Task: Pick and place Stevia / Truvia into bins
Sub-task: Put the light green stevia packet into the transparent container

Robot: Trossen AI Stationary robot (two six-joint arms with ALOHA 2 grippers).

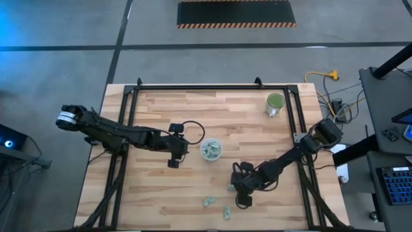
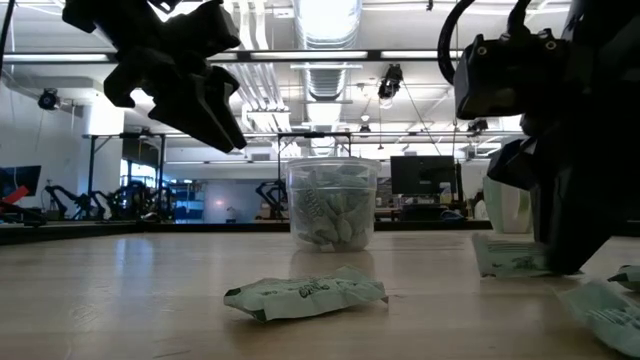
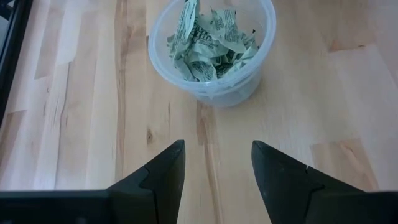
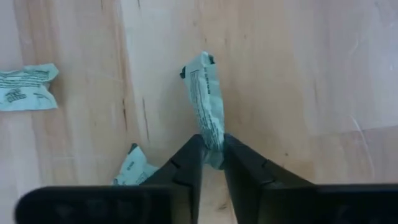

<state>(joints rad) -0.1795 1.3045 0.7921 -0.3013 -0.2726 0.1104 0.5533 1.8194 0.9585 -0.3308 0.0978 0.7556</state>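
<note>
The clear round cup (image 1: 211,150) stands at mid-table, filled with pale green packets (image 3: 208,43). My left gripper (image 3: 217,155) hovers open just left of the cup (image 3: 211,68), raised above the table (image 2: 190,80). My right gripper (image 4: 211,140) is low near the table's near edge (image 1: 239,193), shut on one packet (image 4: 204,93). Other packets lie flat on the wood beside it (image 4: 25,87) (image 4: 134,167), and two nearer the front edge (image 1: 208,202) (image 1: 227,211). One crumpled packet (image 2: 305,295) lies in front of the cup (image 2: 332,205) in the low view. My right gripper pinches the packet by one short end (image 4: 211,127) between its two fingertips. The rest of the packet sticks out ahead of the fingers, standing on its edge. The fingers reach down to the table in the low view (image 2: 560,235); whether the packet is lifted clear I cannot tell.
A green mug with a white handle (image 1: 275,103) stands at the far right corner. A black frame (image 1: 212,87) runs along the table's far edge and sides. Bare wood lies between the cup and the loose packets.
</note>
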